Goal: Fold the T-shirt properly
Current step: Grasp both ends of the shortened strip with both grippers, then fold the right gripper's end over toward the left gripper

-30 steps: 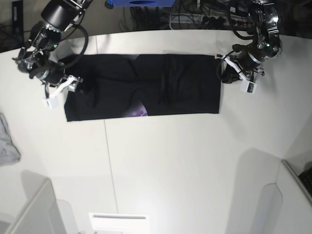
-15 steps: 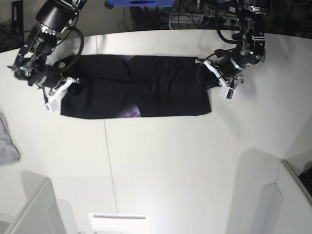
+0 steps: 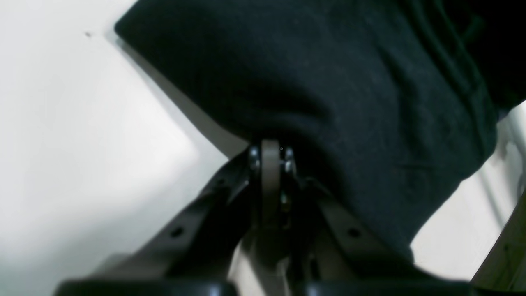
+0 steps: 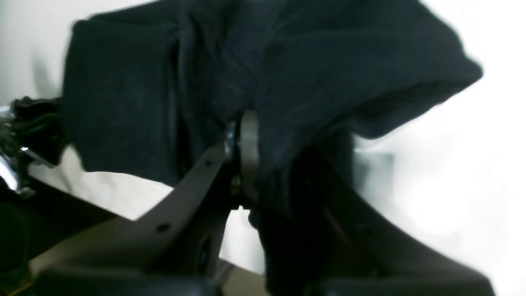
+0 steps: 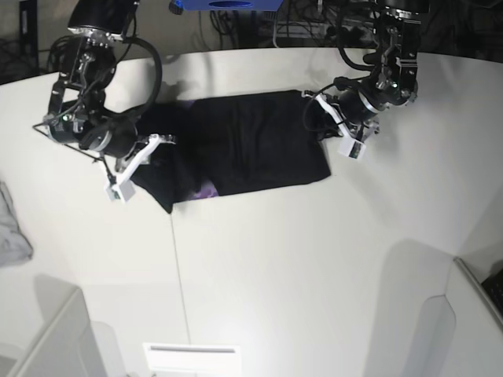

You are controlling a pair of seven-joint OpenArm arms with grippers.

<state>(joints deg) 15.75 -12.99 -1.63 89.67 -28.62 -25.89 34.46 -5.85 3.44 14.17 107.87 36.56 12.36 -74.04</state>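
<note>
- Left wrist view: the left gripper (image 3: pixel 270 158) has its jaws pressed together on a pinch of the black T-shirt (image 3: pixel 349 102). The cloth rises from the jaws and spreads up and to the right. The white table (image 3: pixel 74 135) shows pale on the left, and again in a strip at the lower right.
- Right wrist view: the right gripper (image 4: pixel 246 148) is clamped on a bunched edge of the T-shirt (image 4: pixel 164 90). The cloth is lifted and drapes over the finger on the right, with a rounded fold hanging at the upper right. The picture is blurred.
- Base view: the T-shirt (image 5: pixel 251 145) lies on the far half of the table (image 5: pixel 299 275), folded into a band with both ends drawn inward and raised. The left gripper (image 5: pixel 328 126) holds the right-hand end, the right gripper (image 5: pixel 145 153) the left-hand end. A patch of purple print (image 5: pixel 207 191) shows at the near edge. A grey cloth (image 5: pixel 12 228) lies at the table's left edge, well apart from the T-shirt.
</note>
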